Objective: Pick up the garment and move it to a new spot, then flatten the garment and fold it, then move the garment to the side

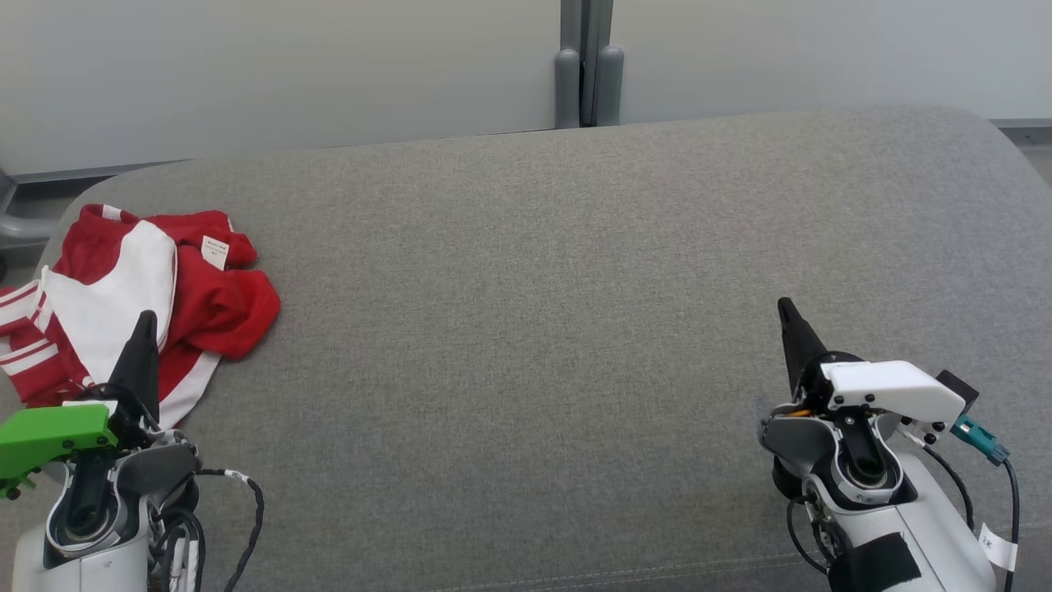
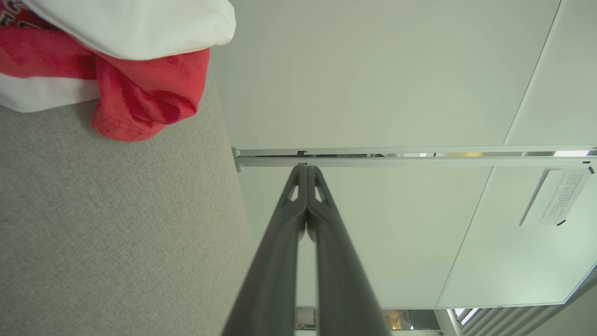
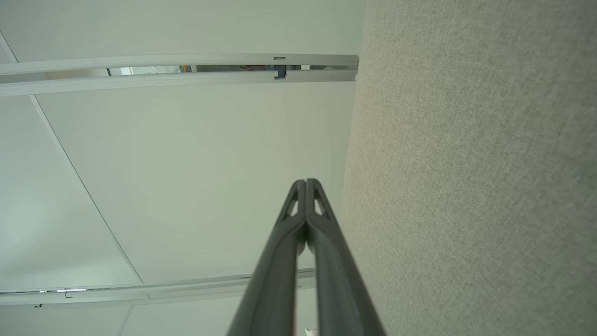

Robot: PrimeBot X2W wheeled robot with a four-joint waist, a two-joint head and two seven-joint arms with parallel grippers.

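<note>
head view shows tag (image 1: 214,251) on garment (image 1: 209,308) (left wrist: red folds)

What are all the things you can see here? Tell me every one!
garment: one, red and white, crumpled at the far left of the cushion
label: one, white, on the garment's top edge
cushion: one, grey fabric, spread across the middle
wall panels: pale grey-white, behind the cushion
posts: two, grey, where the panels meet
paper notice: one, white, on a wall panel
left gripper: one, dark fingers shut, green cover, lower left by the garment
right gripper: one, dark fingers shut, white cover, lower right over bare cushion
</note>
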